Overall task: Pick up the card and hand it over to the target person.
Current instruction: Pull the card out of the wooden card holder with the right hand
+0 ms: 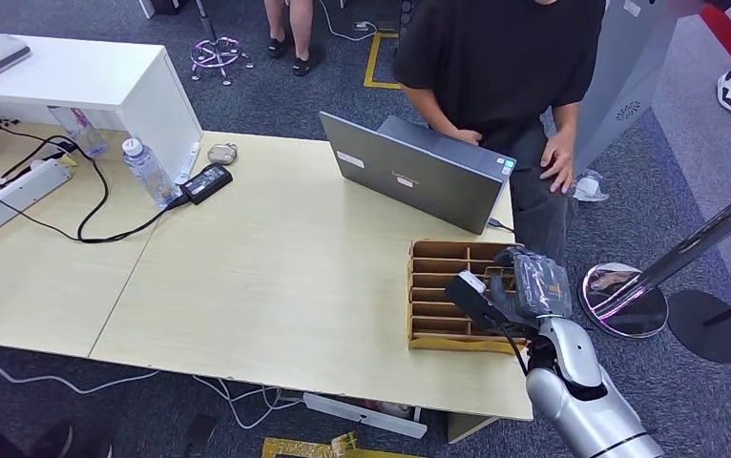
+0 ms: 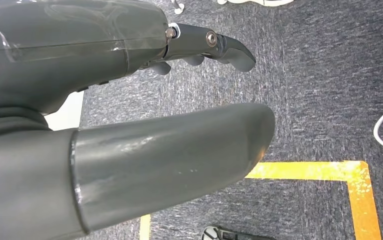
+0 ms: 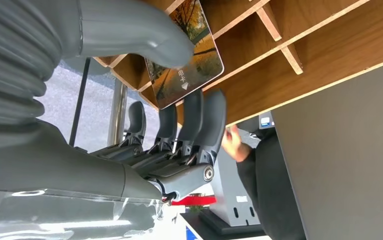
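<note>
Silver right arm comes up over the near table edge, and its right hand (image 1: 526, 291) is pinching the card (image 3: 185, 52) between thumb and fingers, right over the slotted wooden card rack (image 1: 438, 286). The card's got an autumn-tree photo on it. Just past the rack there's a grey laptop (image 1: 417, 172), and a person in a black T-shirt (image 1: 505, 57) sits behind it at the far edge. The left hand (image 2: 129, 125) hangs over the carpet with its fingers apart, nothing in it.
</note>
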`<state>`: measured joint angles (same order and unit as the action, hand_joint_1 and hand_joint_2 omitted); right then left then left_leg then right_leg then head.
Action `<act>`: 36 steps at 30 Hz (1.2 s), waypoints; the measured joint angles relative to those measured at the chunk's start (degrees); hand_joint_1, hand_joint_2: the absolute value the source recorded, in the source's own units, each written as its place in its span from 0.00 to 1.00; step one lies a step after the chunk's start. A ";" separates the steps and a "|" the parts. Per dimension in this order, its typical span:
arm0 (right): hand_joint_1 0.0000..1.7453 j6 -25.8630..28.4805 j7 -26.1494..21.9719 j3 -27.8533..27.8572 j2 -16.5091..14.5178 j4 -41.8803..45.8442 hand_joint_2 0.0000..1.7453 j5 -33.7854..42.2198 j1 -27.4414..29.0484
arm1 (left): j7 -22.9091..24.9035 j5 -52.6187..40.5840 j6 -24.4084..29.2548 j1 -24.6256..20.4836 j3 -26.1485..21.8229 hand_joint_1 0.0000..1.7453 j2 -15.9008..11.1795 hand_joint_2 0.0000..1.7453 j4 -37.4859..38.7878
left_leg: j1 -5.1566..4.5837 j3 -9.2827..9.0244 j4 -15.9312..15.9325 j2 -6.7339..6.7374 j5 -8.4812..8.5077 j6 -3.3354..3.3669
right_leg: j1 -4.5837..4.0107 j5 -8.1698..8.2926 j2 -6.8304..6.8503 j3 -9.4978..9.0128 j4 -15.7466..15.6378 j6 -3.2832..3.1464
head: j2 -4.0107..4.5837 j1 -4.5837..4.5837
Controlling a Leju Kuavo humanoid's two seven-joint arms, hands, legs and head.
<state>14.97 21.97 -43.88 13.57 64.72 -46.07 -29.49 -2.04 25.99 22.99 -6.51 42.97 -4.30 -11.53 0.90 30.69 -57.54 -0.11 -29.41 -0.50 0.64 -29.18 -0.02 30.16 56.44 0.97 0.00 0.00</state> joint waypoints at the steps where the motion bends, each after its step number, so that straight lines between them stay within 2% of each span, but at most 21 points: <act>1: 0.50 -0.18 0.08 -0.05 -0.04 -0.21 1.00 -0.08 -0.03 | -0.01 -0.01 0.03 0.00 0.05 0.00 -0.01 0.00 0.00 | 0.00 0.00 0.00 0.01 0.00 0.00 | 0.00 0.00 -0.01 0.01 0.00 0.00 | 0.00 0.00; 14: 0.62 0.02 -0.08 -0.08 -0.24 -1.77 1.00 -0.30 -0.19 | -0.06 0.05 -0.04 0.01 0.17 0.00 0.01 0.00 -0.06 | 0.00 -0.02 0.00 0.02 0.00 0.00 | 0.00 0.01 -0.02 -0.01 -0.01 0.00 | 0.00 0.00; 21: 0.60 0.49 -0.43 0.01 -0.32 -2.53 1.00 -0.25 -0.26 | -0.06 0.01 0.00 -0.02 0.34 0.00 -0.01 0.00 -0.05 | 0.00 -0.02 0.01 0.02 0.00 0.00 | 0.00 0.01 -0.02 -0.01 -0.01 0.00 | 0.00 0.00; 27: 0.64 0.44 -0.38 -0.04 -0.21 -2.61 1.00 -0.40 -0.29 | -0.12 0.04 -0.03 -0.01 0.36 0.00 -0.03 0.00 -0.08 | 0.01 0.00 -0.01 0.01 0.00 0.00 | -0.01 0.01 -0.02 0.00 0.00 0.00 | 0.00 0.00; 31: 0.73 0.45 -0.33 -0.14 -0.22 -2.68 1.00 -0.59 -0.28 | -0.11 0.06 -0.02 -0.02 0.37 0.00 -0.01 0.00 -0.07 | 0.00 0.00 -0.02 0.00 0.00 0.00 | 0.00 0.00 -0.01 0.01 0.00 0.00 | 0.00 0.00; 36: 0.97 1.37 -0.27 -0.13 0.03 -1.78 1.00 -1.56 -0.17 | -0.10 0.16 0.03 -0.03 0.45 0.00 -0.01 0.00 -0.05 | 0.00 -0.02 -0.01 0.01 0.00 0.01 | -0.01 0.01 -0.01 -0.02 -0.02 0.00 | 0.00 0.00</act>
<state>16.34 21.70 -44.01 13.60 62.93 -47.64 -29.65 -2.13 26.15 23.02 -6.54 43.42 -4.31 -11.58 0.90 30.67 -57.55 -0.10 -29.41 -0.49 0.63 -29.17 -0.04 30.14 56.43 0.97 0.00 0.00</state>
